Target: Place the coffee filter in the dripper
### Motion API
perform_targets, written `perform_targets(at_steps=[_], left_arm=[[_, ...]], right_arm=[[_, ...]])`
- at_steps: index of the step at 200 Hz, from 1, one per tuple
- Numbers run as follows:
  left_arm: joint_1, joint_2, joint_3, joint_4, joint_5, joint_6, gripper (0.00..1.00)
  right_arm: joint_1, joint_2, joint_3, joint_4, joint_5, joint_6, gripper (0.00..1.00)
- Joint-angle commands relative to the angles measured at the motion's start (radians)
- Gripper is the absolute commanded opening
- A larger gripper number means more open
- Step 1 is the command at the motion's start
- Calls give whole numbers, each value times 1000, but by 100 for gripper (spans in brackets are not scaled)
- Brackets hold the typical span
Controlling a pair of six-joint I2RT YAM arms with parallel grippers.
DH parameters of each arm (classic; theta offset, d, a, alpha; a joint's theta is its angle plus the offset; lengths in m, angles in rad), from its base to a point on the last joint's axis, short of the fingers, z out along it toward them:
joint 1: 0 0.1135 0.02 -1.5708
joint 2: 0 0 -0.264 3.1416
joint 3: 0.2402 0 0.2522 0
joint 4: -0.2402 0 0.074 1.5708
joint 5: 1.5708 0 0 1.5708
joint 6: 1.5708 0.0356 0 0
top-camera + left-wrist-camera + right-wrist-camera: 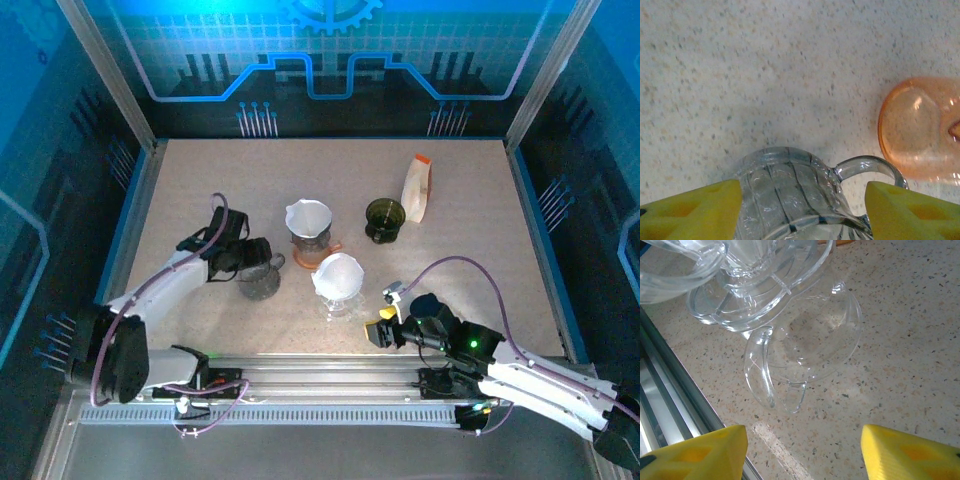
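Jaws of the left gripper [802,202] stand released, either side of a ribbed glass mug [785,182]. A white coffee filter [308,215] sits in the orange dripper [322,249]; a second filter [338,271] fills the clear dripper [790,340]. The right gripper [804,450] gapes nearby.

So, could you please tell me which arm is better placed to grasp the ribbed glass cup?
Left. The left tool stands open either side of the ribbed glass cup; the right tool, also open, faces the clear carafe farther off.
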Motion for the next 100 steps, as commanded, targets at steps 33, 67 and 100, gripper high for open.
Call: perform_targets(at_steps=[33, 67, 100], left_arm=[[-103, -171, -111, -86, -18, -108, 66], [-107, -324, -151, -124, -17, -170, 74], [-106, -437, -129, -162, 2, -205, 78]], right_arm=[[15, 42, 2, 35, -47, -15, 66], [42, 127, 20, 81, -51, -30, 67], [64, 219, 36, 166, -24, -43, 64]])
